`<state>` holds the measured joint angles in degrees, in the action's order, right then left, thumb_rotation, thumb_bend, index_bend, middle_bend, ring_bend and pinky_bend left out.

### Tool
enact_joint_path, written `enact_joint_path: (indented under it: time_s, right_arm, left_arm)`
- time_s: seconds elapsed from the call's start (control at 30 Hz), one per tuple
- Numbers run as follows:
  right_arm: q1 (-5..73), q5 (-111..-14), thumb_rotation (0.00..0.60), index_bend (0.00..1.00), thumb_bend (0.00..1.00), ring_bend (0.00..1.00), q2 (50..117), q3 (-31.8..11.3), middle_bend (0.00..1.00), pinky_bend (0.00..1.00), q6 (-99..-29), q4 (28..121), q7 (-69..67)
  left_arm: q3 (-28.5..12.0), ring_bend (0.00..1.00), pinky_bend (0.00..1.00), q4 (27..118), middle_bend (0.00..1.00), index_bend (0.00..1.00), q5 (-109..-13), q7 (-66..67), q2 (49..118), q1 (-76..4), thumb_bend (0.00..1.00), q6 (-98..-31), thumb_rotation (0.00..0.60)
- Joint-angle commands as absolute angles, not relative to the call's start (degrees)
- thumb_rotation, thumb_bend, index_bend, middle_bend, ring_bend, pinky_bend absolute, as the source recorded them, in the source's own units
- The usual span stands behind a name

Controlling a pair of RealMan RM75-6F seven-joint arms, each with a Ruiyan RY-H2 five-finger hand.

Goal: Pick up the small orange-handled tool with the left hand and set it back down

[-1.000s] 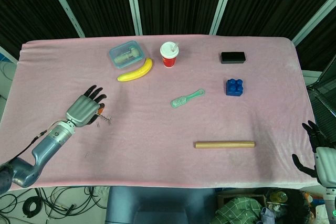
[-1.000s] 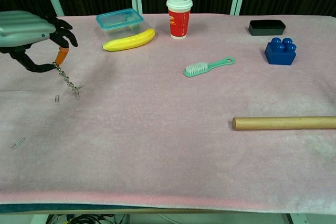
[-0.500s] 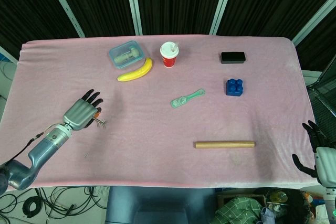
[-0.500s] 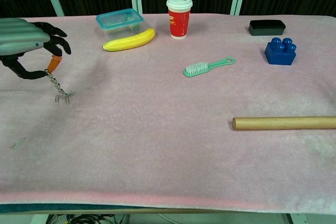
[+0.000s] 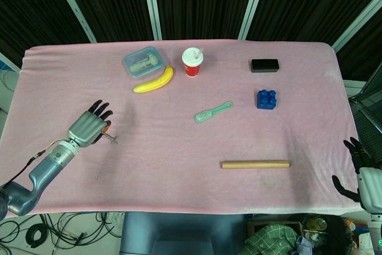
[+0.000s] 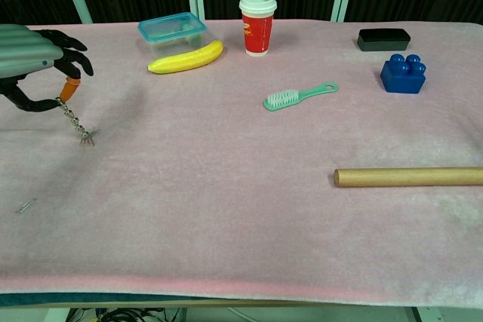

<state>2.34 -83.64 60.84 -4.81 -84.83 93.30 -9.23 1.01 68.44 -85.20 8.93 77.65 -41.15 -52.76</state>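
My left hand [image 5: 88,129] [image 6: 30,54] hovers over the left part of the pink table and pinches the small orange-handled tool [image 6: 72,106] [image 5: 109,135] by its orange handle. The tool's metal spiral hangs down and the paper clips clinging to its tip touch or nearly touch the cloth. My right hand [image 5: 361,168] sits off the table's right front corner with its dark fingers apart and nothing in them; the chest view does not show it.
A lidded plastic box [image 6: 171,31], a banana [image 6: 186,57] and a red cup with a straw [image 6: 258,21] stand at the back. A green brush [image 6: 299,96], a blue block [image 6: 402,74], a black case [image 6: 384,38] and a wooden rod [image 6: 408,176] lie to the right. A small clip [image 6: 26,205] lies front left.
My left hand has moved left and slightly toward the front with the tool, lowering it so its tip is at the cloth. The right hand has not moved.
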Motion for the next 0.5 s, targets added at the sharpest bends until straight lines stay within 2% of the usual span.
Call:
enact_joint_path:
  time_s: [0.03,0.5]
  right_arm:
    - [2.36,-83.69,0.600,0.00,0.27,0.15,60.84,-4.80,0.00,0.23,-84.83,93.30,-9.20]
    - [2.33,-83.70,0.600,0.00,0.27,0.15,60.85,-4.81,0.00,0.23,-84.90,93.26,-9.20]
  left_arm:
    - [1.08,0.00,0.00,68.55,0.20,0.58,-85.42,8.88,77.55,-41.14,0.42,-52.78,0.600]
    - [0.21,0.00,0.00,70.74,0.20,0.58,-85.90,7.83,75.58,-40.46,0.42,-55.07,0.600]
